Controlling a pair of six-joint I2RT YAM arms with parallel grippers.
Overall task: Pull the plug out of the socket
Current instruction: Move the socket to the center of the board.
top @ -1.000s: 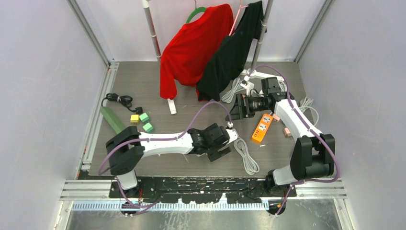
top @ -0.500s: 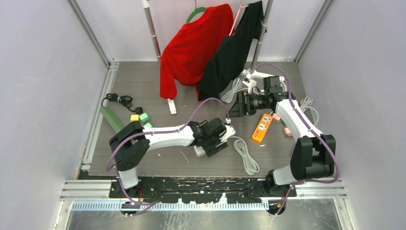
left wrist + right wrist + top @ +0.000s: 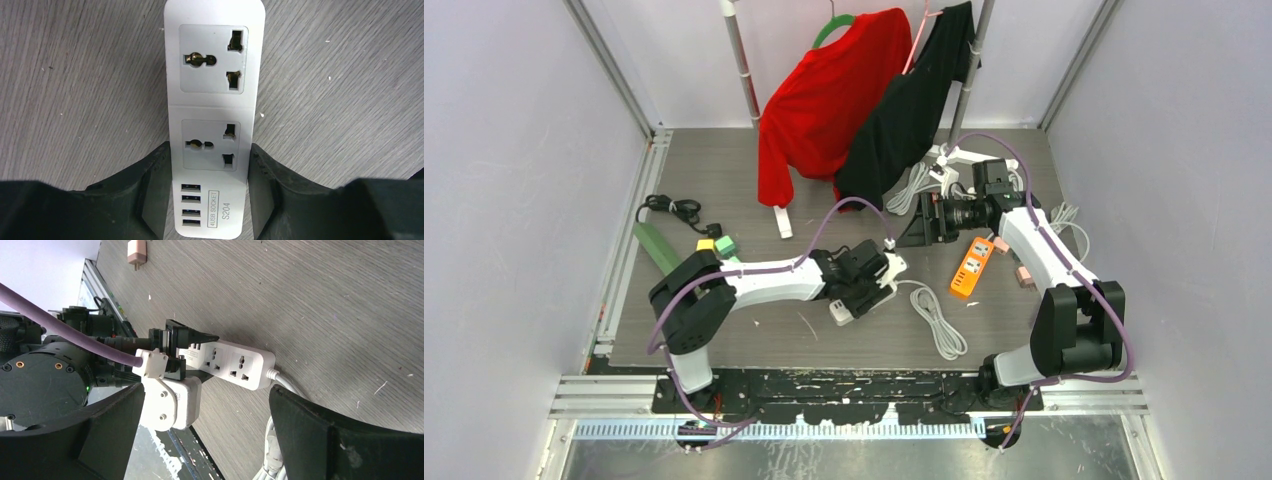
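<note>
Seen from above, a black cable, a long green block and a few small coloured cubes lie well to the left of both pairs of jaws. A red shirt and a black shirt hang on a rail beyond them.

Left gripper: lowered onto the grey table. Its jaws are closed against the two long sides of the white power strip, pinching it. The wrist view shows the dark fingers flanking the end that carries four USB ports and the label "4USB SOCKET S204". One outlet sits level with the fingertips, and the second lies just ahead of them. Both outlet faces are exposed, their pin holes open to view. The strip rests flat on the table.

To the right of these jaws, a white cord runs from the strip into a loose coil on the table.

Right gripper: it sits apart from the strip, on its far right side, and is turned toward it. Its jaws are spread wide and grip nothing. The right wrist view looks out between them at the strip and the left gripper that clamps it.

Just to the right of the right gripper's jaws lies an orange power strip. Two pink adapters lie beside it, and more white cables lie farther right.
</note>
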